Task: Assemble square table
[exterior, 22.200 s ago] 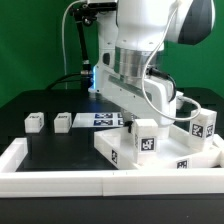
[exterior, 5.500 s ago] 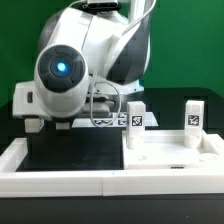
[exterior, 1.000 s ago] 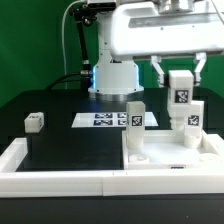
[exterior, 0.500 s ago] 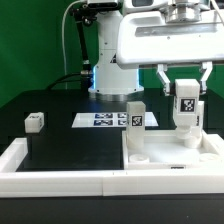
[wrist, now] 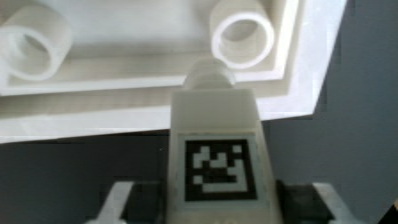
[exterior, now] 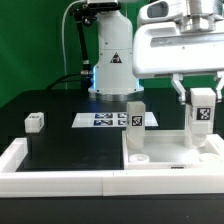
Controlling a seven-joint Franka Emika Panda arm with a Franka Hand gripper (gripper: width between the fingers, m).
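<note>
Pincer (exterior: 202,94) clenched on leg (exterior: 203,117) over slab (exterior: 172,158); second leg (exterior: 135,118) upright there; third leg (exterior: 35,122) well apart.

A robotics lab: green backdrop (exterior: 30,40), black table (exterior: 70,155), tagged marker board (exterior: 100,120).

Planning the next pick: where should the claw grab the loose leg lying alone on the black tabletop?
Grip the loose leg across its flat side faces, coming straight down from above. It lies low on the black tabletop, by itself, so a side approach would likely scrape the surface.
</note>
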